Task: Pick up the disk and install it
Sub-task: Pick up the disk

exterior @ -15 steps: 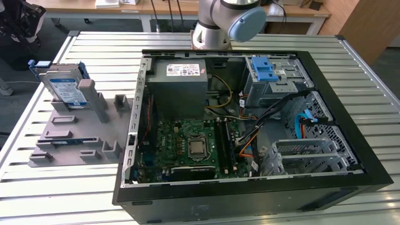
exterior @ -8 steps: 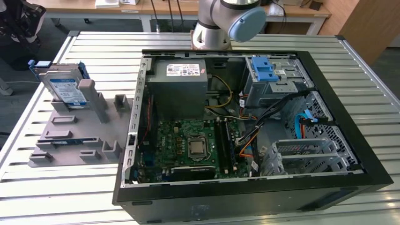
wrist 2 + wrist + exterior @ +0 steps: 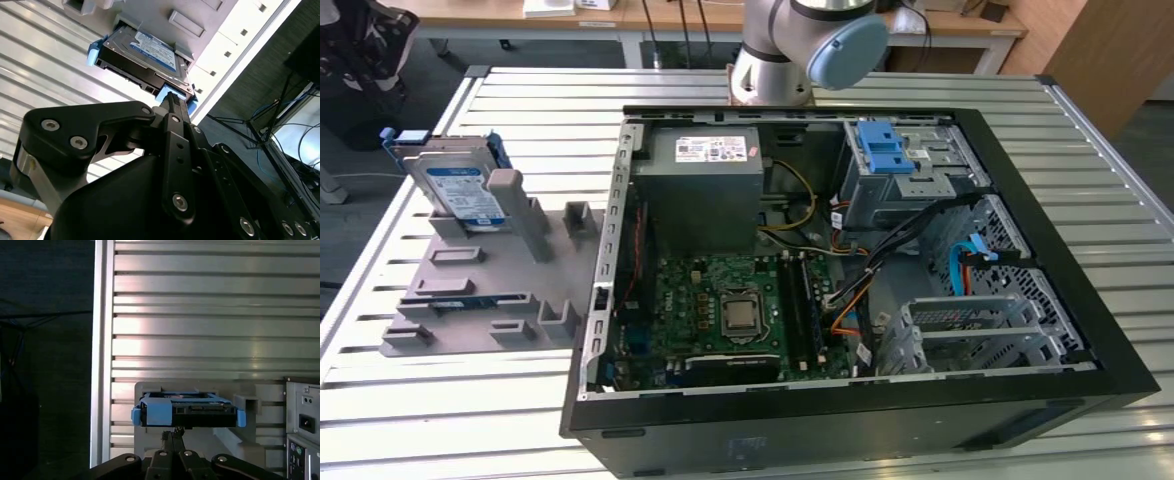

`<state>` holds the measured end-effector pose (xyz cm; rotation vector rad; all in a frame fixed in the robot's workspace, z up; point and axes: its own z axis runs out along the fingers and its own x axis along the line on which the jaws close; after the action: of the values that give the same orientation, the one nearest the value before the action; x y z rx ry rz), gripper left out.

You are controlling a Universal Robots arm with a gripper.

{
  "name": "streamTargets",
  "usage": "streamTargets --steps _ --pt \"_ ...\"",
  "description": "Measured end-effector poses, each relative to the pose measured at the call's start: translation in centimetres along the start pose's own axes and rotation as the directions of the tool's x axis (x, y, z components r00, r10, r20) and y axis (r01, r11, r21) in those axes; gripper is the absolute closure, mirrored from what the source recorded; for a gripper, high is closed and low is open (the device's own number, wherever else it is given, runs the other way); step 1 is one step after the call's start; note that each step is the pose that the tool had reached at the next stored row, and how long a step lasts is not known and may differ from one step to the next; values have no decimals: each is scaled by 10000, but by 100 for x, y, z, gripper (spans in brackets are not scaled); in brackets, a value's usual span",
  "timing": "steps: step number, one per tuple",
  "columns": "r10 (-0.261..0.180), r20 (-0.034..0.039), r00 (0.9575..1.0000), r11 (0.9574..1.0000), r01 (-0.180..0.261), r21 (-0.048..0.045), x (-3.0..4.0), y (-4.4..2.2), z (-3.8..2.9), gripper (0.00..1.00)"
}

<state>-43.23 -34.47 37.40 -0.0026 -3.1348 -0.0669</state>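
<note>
The disk [image 3: 460, 190] stands on edge in a grey holder [image 3: 494, 290] on the table, at the exterior view's left. It is silver with a white-and-blue label and a blue carrier around it. Both wrist views look along the black gripper toward the disk [image 3: 150, 52] [image 3: 187, 412]. My gripper [image 3: 169, 96] [image 3: 172, 431] is shut, its two fingers pressed together with nothing between them. The tips sit just short of the disk's near blue edge; whether they touch it I cannot tell.
An open computer case [image 3: 607, 300] lies in the middle of the slatted metal table [image 3: 454, 400]. It holds a grey power supply [image 3: 704, 190], a motherboard [image 3: 734, 310], a blue latch bracket [image 3: 887, 150] and a metal drive cage [image 3: 974, 330]. The arm's base [image 3: 787, 50] stands behind the case.
</note>
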Motion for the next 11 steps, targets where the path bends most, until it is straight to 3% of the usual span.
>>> streamTargets --steps 11 --pt "-531 -23 9986 9986 531 3 0 0 0 89"
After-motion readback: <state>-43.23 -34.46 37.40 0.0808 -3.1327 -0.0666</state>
